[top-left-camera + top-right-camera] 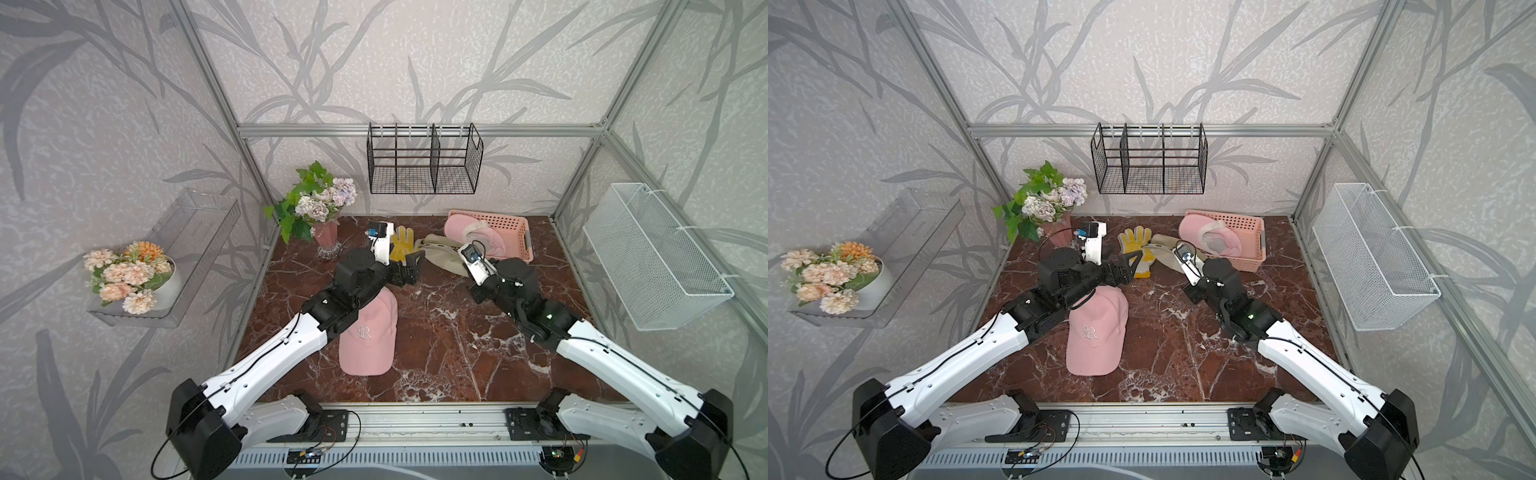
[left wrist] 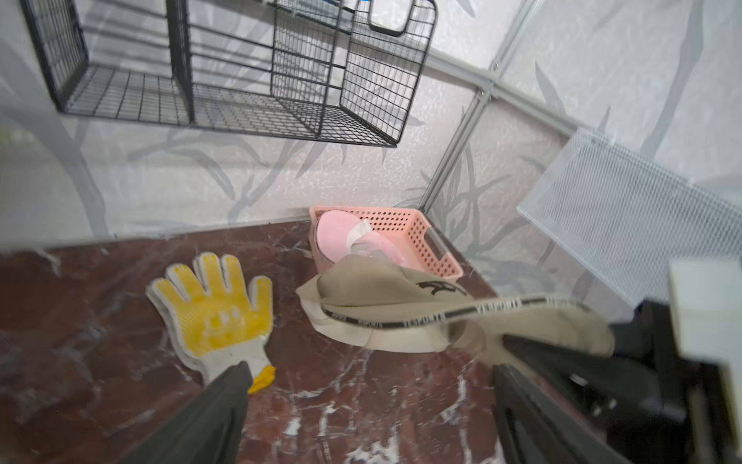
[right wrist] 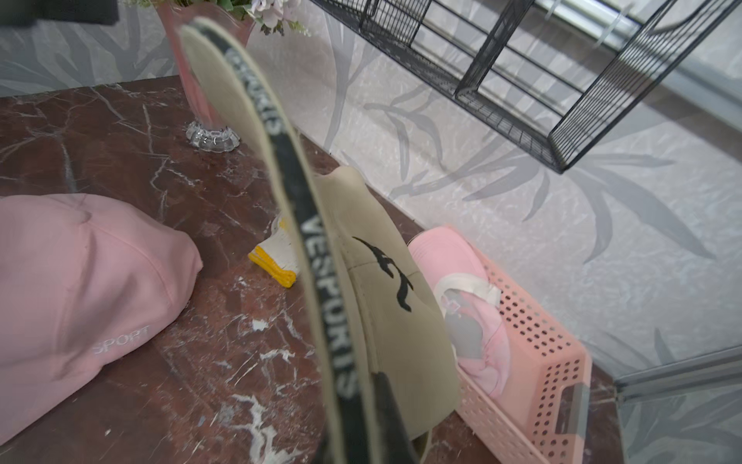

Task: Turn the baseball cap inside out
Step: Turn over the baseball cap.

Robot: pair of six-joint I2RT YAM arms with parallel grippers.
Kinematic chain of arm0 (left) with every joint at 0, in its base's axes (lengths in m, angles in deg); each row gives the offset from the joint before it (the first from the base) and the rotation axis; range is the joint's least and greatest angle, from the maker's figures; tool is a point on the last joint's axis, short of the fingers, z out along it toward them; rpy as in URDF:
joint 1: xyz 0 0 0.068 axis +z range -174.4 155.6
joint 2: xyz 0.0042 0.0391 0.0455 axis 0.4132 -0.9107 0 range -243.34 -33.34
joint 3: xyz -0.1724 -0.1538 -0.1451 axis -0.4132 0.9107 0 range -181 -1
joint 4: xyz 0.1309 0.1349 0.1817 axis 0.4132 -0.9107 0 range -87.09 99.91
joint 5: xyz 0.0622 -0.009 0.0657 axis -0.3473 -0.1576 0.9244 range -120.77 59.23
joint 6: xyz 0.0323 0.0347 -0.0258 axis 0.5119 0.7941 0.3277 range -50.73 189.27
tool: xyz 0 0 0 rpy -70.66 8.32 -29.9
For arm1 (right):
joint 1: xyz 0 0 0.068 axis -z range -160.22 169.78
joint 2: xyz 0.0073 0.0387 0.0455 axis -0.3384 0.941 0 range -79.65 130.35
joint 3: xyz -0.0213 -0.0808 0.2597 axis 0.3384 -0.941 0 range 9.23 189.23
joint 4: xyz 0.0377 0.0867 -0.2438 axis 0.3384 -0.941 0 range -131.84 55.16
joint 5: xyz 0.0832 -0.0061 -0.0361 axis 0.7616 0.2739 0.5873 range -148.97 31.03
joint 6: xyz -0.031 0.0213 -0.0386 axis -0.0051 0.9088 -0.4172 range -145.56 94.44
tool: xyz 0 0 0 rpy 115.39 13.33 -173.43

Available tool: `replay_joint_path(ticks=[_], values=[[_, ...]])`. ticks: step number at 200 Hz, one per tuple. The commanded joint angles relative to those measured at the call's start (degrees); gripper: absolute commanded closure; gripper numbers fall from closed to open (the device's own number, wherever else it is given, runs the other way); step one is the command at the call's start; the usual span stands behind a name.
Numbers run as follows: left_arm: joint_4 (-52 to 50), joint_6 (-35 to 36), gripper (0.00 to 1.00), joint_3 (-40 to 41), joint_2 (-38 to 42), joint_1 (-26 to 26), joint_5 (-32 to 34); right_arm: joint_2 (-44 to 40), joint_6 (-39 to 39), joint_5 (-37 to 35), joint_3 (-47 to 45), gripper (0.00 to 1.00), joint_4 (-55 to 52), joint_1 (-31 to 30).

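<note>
A beige baseball cap [image 1: 438, 252] with a black lettered sweatband [image 3: 321, 257] is at the back of the table in front of the pink basket. My right gripper [image 3: 369, 387] is shut on the cap's rim at the band, and the band stretches away from it, lifted off the table. My left gripper [image 2: 369, 367] hangs open over bare marble, next to a yellow glove [image 2: 217, 309]. The cap's rim [image 2: 522, 317] reaches just past one of its fingers. In a top view the left gripper [image 1: 1128, 266] sits left of the cap.
A pink cap [image 1: 368, 332] lies front-left under my left arm. A pink basket [image 1: 513, 235] at the back right holds another pink cap [image 1: 461, 232]. A flower vase [image 1: 326, 239] stands back left. A black wire rack [image 1: 424, 160] and a white mesh basket [image 1: 656, 257] hang on the walls.
</note>
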Motion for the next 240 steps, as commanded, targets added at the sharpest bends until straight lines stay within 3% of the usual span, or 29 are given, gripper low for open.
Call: replay_joint_path(ticks=[1, 25, 69, 106, 127, 160, 169, 208, 240], values=[[-5.36, 24.0, 0.04, -2.87, -0.49, -0.26, -6.69, 1.74, 4.47, 7.66, 5.06, 1.0, -13.29, 0.31], [-9.86, 31.64, 0.08, -7.29, -3.92, -0.28, -9.72, 2.95, 4.89, 9.89, 6.68, 1.0, -14.71, 0.38], [-14.88, 37.81, 0.14, -13.79, -9.63, -0.42, -13.56, 4.81, 4.43, 14.22, 9.49, 1.0, -16.69, 0.37], [-17.45, 41.64, 0.19, -14.06, -12.7, -0.68, -17.86, 5.26, 4.8, 17.71, 10.38, 1.0, -16.8, 0.3], [-17.39, 42.09, 0.38, -13.97, -13.33, -0.73, -21.32, 4.91, 5.21, 19.0, 9.78, 1.0, -15.73, 0.43], [-15.86, 40.25, 0.88, -13.56, -13.0, -0.64, -24.58, 4.39, 7.42, 23.2, 7.48, 1.0, -12.41, 2.41], [-15.26, 39.03, 1.0, -13.63, -12.64, -0.44, -24.61, 3.96, 8.63, 26.11, 5.88, 0.96, -10.39, 3.9], [-12.01, 36.21, 1.0, -12.57, -8.57, 0.33, -26.91, 1.28, 11.67, 36.49, -2.51, 0.59, -1.2, 9.13], [-9.19, 34.29, 1.0, -11.26, -5.86, 1.84, -31.32, -0.25, 14.52, 43.91, -8.69, 0.55, 7.37, 13.65]])
